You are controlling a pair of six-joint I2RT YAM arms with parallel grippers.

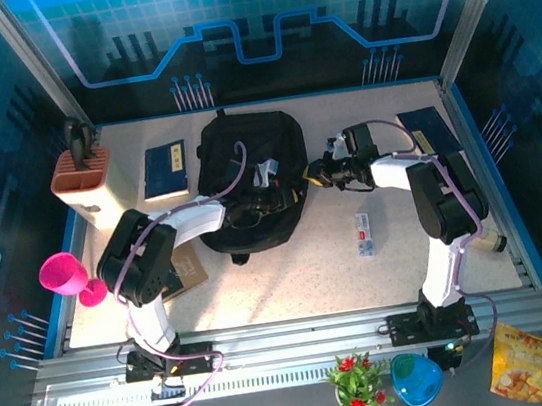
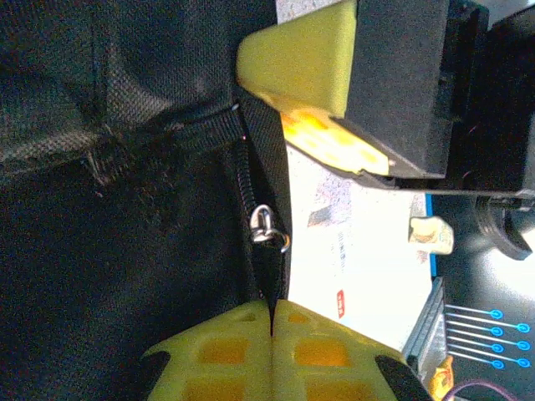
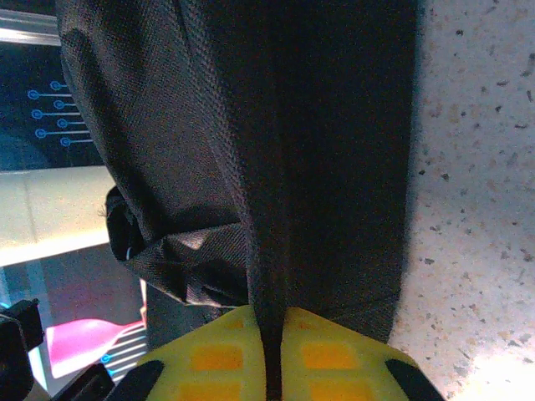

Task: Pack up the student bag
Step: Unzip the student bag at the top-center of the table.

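A: Black nylon, mid-table: student bag (image 1: 278,141) lies flat. The zip reads closed near the pull, and I can't see inside.
B: Grippers?
A: Left gripper (image 2: 272,311) is pressed together on a black strip at the zip line, just under the metal pull ring (image 2: 269,225). Right gripper (image 3: 269,326) is pinching a fold of bag fabric at the bag's 3 o'clock edge.
B: So the step is opening?
A: My read is yes, opening the zip, early in the task. Nothing reads as packed.
B: Next move?
A: Probably left drags the pull along the zip while right anchors the fabric taut. It's a thin strip and could slip from the pads.
B: Around it?
A: Blue book (image 1: 165,169) just beside it at 9 o'clock, pen stand (image 1: 86,178) further out at 9. Second blue book (image 1: 429,128) at 3, partly under the right arm. White stick-like item (image 1: 363,233) at 4, too small to identify. Brown notebook (image 1: 188,270) at 8, under the left arm. Pink cup (image 1: 64,274) beyond it, at the table edge.
B: Blockers?
A: Both arms are committed to the bag, and each overhangs a book.
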